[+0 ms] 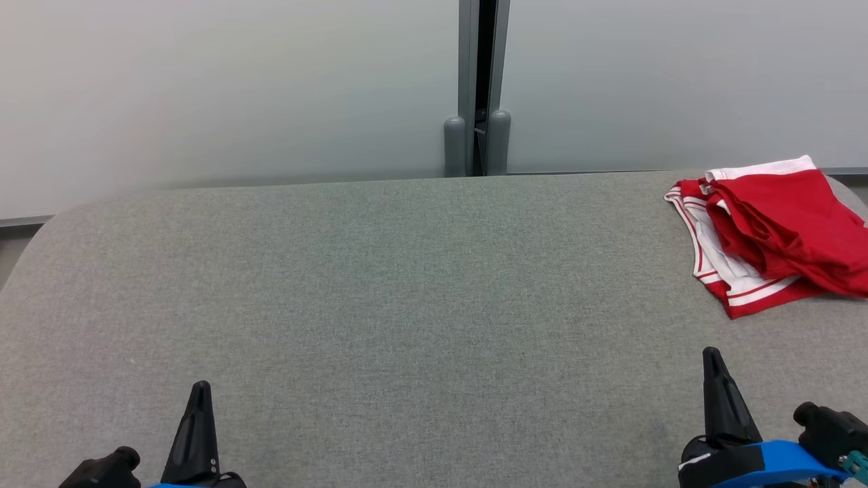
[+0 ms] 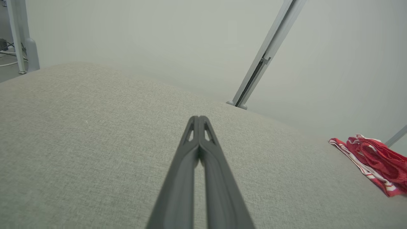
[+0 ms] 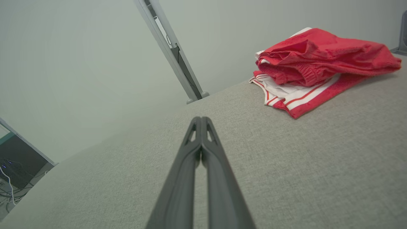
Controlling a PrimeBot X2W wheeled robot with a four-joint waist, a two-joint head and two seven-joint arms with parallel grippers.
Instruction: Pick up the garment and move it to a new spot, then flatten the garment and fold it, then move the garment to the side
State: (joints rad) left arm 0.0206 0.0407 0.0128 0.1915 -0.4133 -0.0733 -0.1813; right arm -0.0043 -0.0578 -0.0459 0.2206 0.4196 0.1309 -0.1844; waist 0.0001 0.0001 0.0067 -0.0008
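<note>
A: Red-and-white garment (image 1: pixel 786 224) is seen bunched at the far right of the counter (image 1: pixel 407 305); soft, light, floppy handling is expected.
B: A raised red fold should be pinched. Both the left claw (image 1: pixel 201 390) and right claw (image 1: pixel 711 356) are pressed fully together, nothing held.

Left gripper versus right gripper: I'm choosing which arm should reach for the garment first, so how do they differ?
The left gripper sits at the head view's lower left, far across the table from the red and white garment; the right gripper sits at lower right, much nearer it. The right gripper's tip reaches higher in that view than the left gripper's. Both are shut and hold nothing.
</note>
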